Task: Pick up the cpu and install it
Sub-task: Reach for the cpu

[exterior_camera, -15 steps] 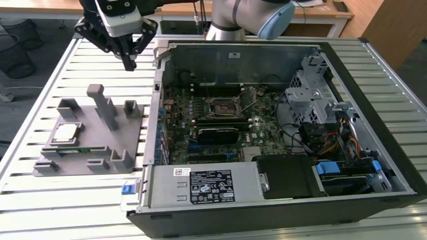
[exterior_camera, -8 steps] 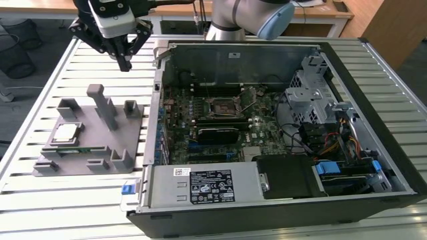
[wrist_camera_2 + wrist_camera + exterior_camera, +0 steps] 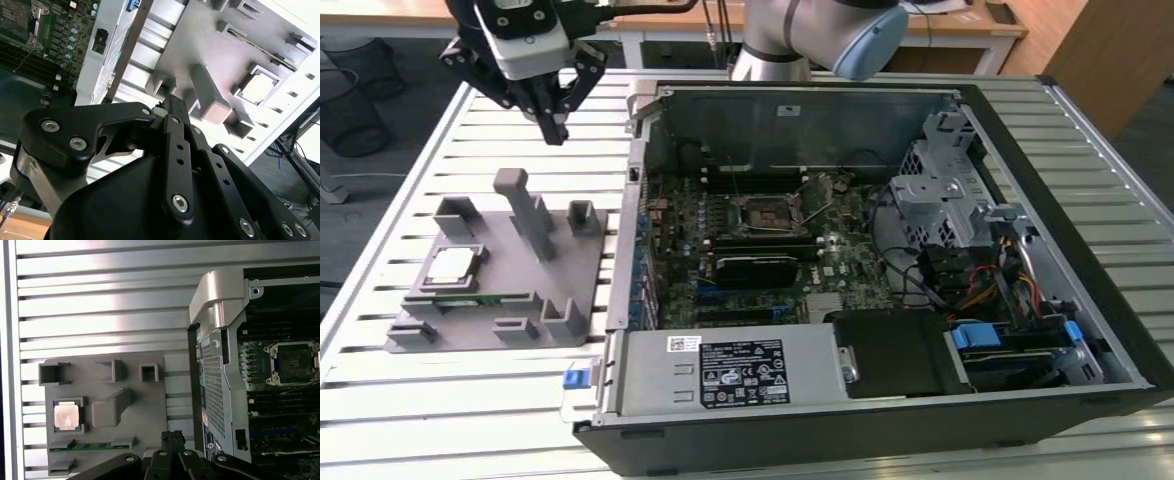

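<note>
Exterior view, biggest thing first: what carries it all?
– A slatted metal desk (image 3: 400, 400). On it, toward the exterior view's right, lies an open computer case (image 3: 881, 100) with its motherboard (image 3: 854, 255) facing up and a black socket frame (image 3: 765, 212) near the board's middle.

And next to the case?
– A grey holder (image 3: 494, 300) with posts and pockets, just beside the case, toward the exterior view's left.

Where is the hand?
– The hand (image 3: 556, 128) hangs over the desk at the holder's far end, well apart from the socket frame. Its fingers (image 3: 169, 440) are pressed together with nothing between them, as both wrist views show.

And the cpu?
– The cpu (image 3: 452, 265) lies flat in a square pocket of the holder, silver top up, apart from the hand. In the first wrist view it sits near a long green memory stick (image 3: 90, 445), which lies in a slot along the holder's edge.
</note>
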You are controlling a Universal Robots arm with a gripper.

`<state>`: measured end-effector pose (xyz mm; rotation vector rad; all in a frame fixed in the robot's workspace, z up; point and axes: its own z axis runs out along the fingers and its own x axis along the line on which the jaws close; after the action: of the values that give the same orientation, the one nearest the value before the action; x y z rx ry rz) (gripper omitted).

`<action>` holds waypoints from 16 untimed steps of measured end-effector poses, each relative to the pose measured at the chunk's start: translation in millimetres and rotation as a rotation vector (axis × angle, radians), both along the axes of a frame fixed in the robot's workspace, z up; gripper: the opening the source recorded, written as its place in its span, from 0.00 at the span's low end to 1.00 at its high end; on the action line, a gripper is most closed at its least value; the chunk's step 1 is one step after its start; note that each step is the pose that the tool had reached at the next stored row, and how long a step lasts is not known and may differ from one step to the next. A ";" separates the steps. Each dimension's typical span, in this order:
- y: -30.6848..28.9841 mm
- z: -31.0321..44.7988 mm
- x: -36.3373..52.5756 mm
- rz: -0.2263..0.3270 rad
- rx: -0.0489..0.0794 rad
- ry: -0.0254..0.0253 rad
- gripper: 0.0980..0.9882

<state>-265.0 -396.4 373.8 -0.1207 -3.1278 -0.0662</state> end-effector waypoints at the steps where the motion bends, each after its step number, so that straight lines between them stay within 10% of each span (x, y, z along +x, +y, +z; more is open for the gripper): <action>1: 0.0 -0.3 -1.7 0.000 0.000 0.0013 0.01; 16: 0.0 -3.1 -36.1 0.000 0.000 0.0078 0.01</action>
<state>-301.1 -396.4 370.7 -0.1208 -3.1200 -0.0655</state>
